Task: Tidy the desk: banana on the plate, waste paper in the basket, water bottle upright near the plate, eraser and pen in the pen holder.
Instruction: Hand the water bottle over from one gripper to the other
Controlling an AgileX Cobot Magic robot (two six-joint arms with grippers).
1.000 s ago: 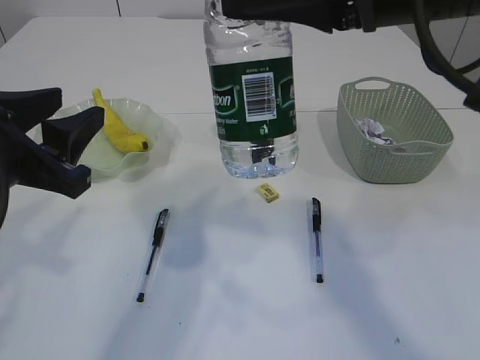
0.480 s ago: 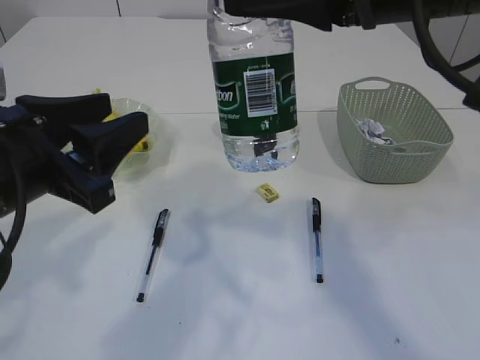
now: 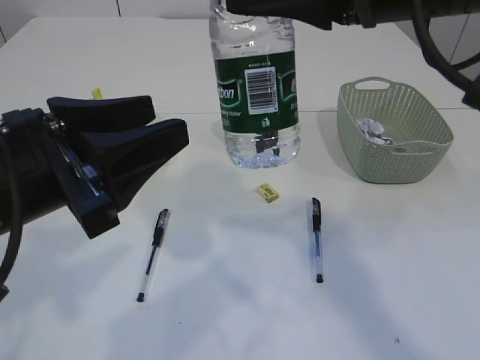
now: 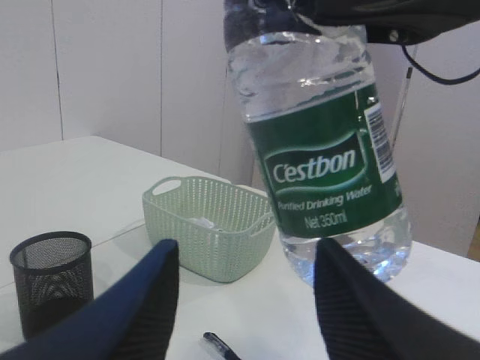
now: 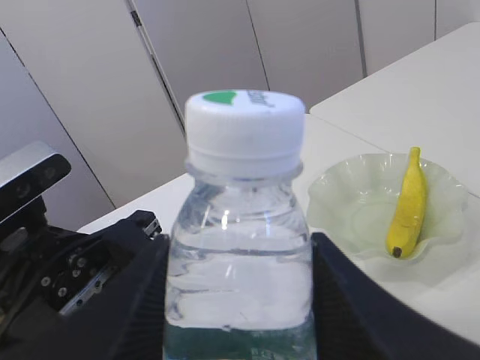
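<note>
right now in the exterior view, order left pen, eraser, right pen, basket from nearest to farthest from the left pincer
From the left pincer:
1. Left pen, just below it.
2. Eraser, centre, just below the bottle.
3. Right pen, right of centre.
4. Basket, far right.

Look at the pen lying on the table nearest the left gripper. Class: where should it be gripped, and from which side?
Probably at mid-barrel of the left pen, coming straight down from above, fingers closing across its width. It lies flat, slim and long, with bare table either side, so only a top approach fits. The left gripper is open and close by.
</note>
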